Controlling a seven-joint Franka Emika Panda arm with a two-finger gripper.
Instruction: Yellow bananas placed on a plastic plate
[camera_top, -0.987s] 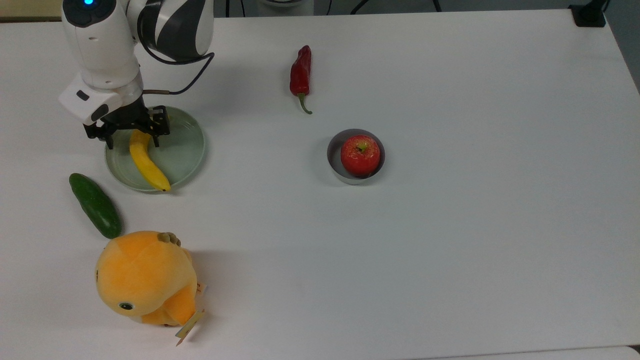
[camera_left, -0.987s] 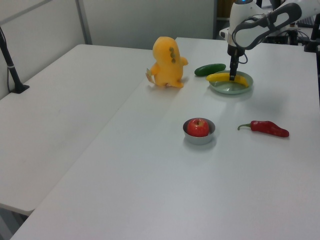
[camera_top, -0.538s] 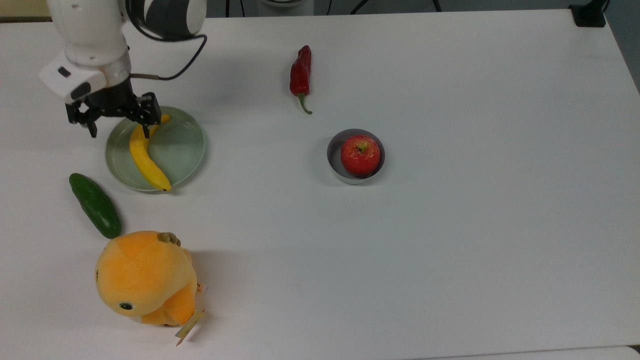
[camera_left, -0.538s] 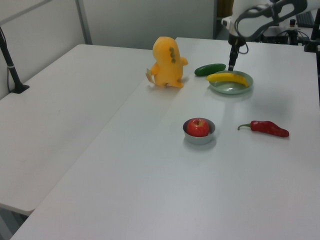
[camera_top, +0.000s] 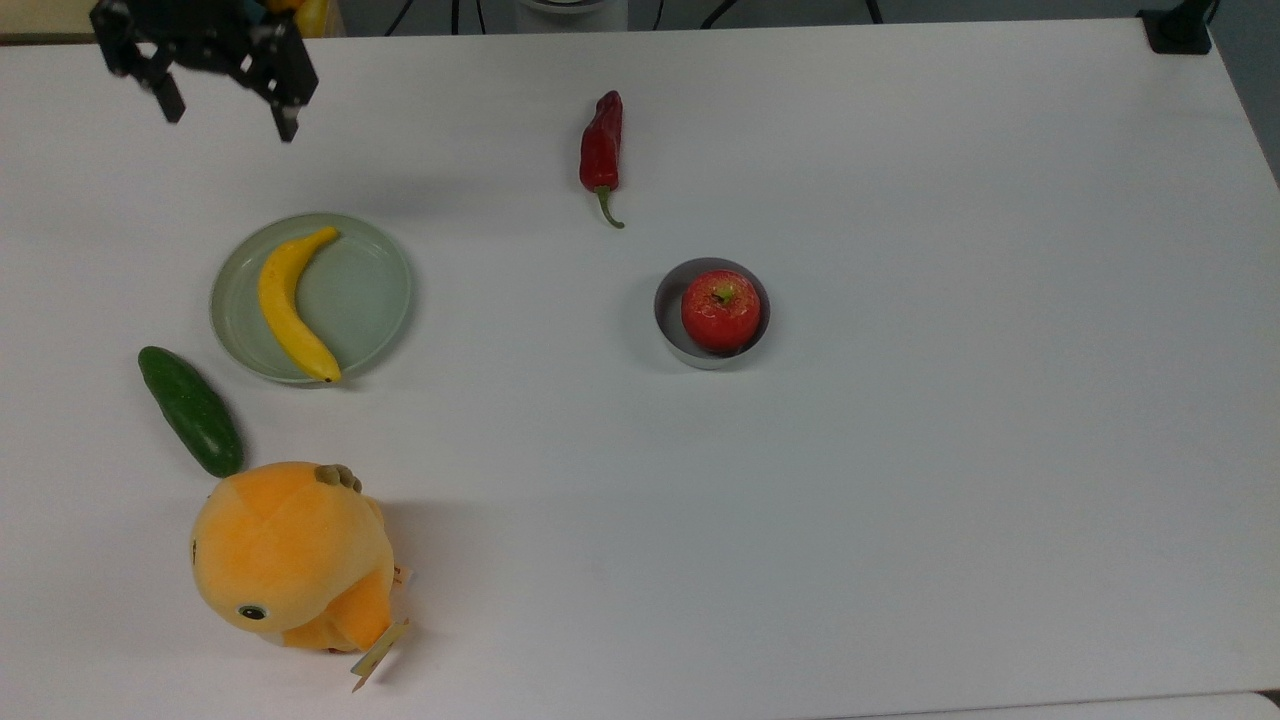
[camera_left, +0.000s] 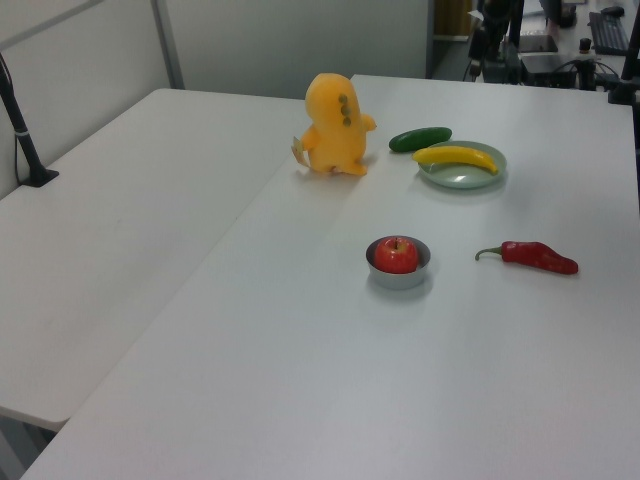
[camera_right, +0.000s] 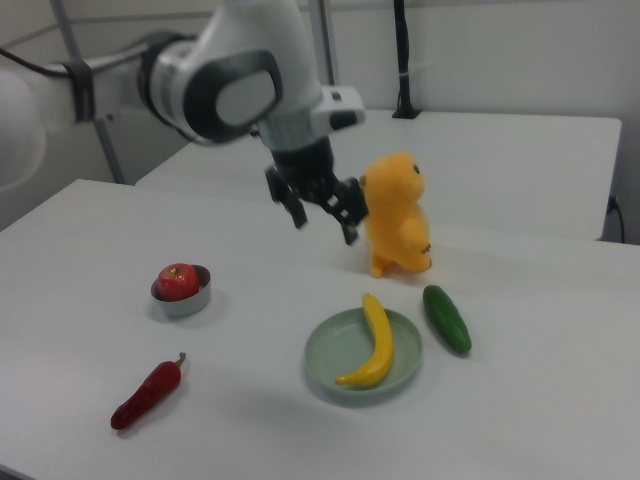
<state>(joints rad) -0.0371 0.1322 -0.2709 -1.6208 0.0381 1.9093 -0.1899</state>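
Now gripper (camera_top: 228, 118) hangs high, fingers spread

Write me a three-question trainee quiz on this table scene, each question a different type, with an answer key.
1. True or false: the banana lies on the mint-green plate, free of the claw.
2. Multiple choice: what sits in the small metal bowl? A) the red chili pepper B) a red apple C) the cucumber
3. Fill in: in the top view, the orange plush toy stands just below the ____.

Key: 1 true; 2 B; 3 cucumber.
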